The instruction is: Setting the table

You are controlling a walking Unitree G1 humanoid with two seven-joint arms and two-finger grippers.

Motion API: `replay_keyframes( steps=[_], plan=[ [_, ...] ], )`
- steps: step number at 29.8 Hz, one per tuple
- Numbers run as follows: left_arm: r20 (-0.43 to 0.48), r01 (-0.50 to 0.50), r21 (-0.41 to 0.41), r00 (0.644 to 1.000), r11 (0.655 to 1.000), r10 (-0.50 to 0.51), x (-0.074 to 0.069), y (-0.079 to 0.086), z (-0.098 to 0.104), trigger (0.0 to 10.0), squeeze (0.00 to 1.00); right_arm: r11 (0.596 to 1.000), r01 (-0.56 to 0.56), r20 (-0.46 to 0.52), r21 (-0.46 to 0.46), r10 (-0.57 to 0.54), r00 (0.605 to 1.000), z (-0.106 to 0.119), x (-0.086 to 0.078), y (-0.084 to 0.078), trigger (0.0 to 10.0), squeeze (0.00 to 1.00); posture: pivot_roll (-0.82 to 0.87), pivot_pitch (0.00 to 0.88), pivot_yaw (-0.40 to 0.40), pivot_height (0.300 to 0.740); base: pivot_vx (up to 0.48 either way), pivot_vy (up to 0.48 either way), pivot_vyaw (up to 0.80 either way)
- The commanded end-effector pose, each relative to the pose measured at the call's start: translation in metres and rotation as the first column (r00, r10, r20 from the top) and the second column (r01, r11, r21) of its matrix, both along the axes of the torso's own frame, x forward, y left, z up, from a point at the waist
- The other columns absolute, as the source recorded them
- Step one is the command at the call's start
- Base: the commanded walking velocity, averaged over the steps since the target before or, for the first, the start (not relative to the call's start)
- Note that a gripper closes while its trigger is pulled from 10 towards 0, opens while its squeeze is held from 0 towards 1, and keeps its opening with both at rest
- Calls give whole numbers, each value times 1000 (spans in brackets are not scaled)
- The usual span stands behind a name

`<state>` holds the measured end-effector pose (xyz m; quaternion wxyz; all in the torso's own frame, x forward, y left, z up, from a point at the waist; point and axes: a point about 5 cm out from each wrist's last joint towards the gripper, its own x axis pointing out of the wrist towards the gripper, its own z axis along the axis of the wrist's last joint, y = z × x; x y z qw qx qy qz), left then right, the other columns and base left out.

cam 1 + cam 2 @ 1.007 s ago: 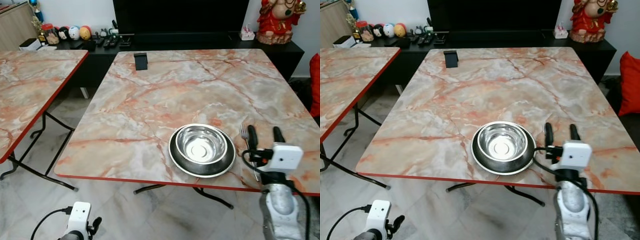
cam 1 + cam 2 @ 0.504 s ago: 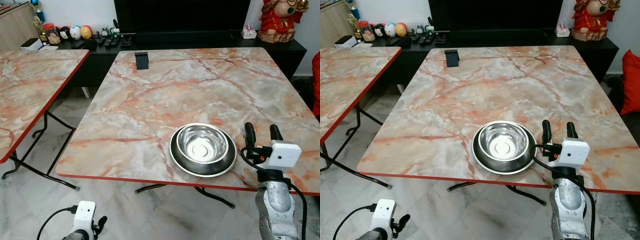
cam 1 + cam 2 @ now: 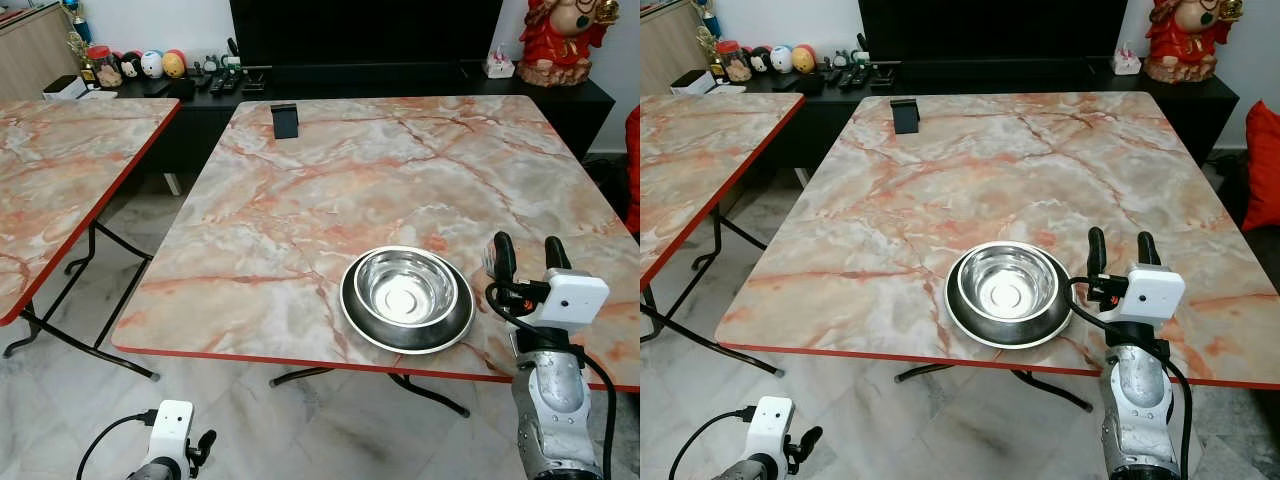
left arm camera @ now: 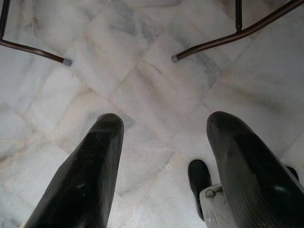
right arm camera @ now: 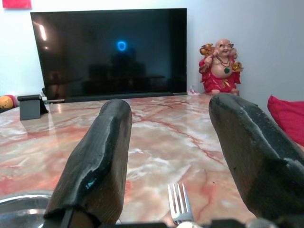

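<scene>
My right gripper (image 3: 526, 254) hovered released over the fork (image 5: 180, 207), which lay on the table (image 3: 330, 180) just beside the steel bowl (image 3: 405, 287); left gripper (image 4: 164, 161) hung released above the floor.

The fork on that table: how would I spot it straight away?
Find the marble table before the television, then the steel bowl near its front edge. The fork lies on the bowl's right, beneath the right gripper: only its silver tines show.
</scene>
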<state>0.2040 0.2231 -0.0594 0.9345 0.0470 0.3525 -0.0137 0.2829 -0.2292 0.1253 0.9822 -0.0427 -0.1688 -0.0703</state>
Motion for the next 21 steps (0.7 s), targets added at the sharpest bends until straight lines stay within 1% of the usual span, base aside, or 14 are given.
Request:
replay_keyframes(
  steps=[1, 10, 14, 21],
  plan=[
    [-27, -18, -6, 999, 1000, 18, -4, 1, -3, 10000, 0, 1000, -9, 1, 1, 9, 1000, 2, 3, 0, 10000, 0, -37, 0, 52, 740, 0, 337, 0],
    [-28, -19, -6, 999, 1000, 19, -4, -1, -4, 10000, 0, 1000, -6, 12, -7, 6, 1000, 5, 4, -4, 10000, 0, -33, 0, 45, 740, 0, 357, 0],
    [-21, -31, -10, 999, 999, 30, -3, -1, -3, 10000, 0, 1000, 9, 18, 5, -9, 1000, 7, 5, -8, 10000, 0, -30, 0, 41, 740, 0, 352, 0],
    [-13, -41, -9, 999, 999, 41, -2, 0, -2, 10000, 0, 1000, -6, 20, 4, 6, 1000, 9, 7, -5, 10000, 0, -26, 0, 37, 740, 0, 356, 0]
  ],
)
